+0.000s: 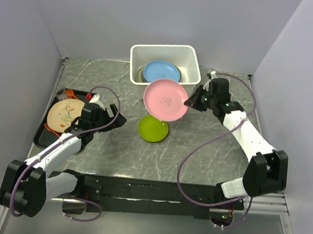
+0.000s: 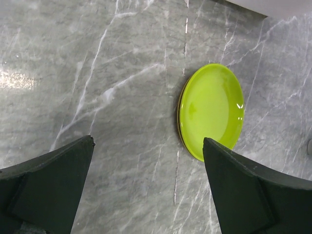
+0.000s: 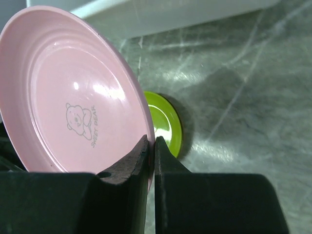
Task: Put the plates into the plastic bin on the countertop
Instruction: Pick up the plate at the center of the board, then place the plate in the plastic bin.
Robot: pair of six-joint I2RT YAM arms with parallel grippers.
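Right wrist — jaws pinch pink plate (image 3: 73,97).

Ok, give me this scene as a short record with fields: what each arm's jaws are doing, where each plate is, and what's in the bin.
right jaws: shut on the rim of the pink plate, which is tilted above the countertop
left jaws: open, empty, over bare countertop to the left of the lime green plate
lime green plate: flat on the countertop, in front of the plastic bin
plastic bin: blue plate on top inside
black tray: far left, holds the peach flower-patterned plate
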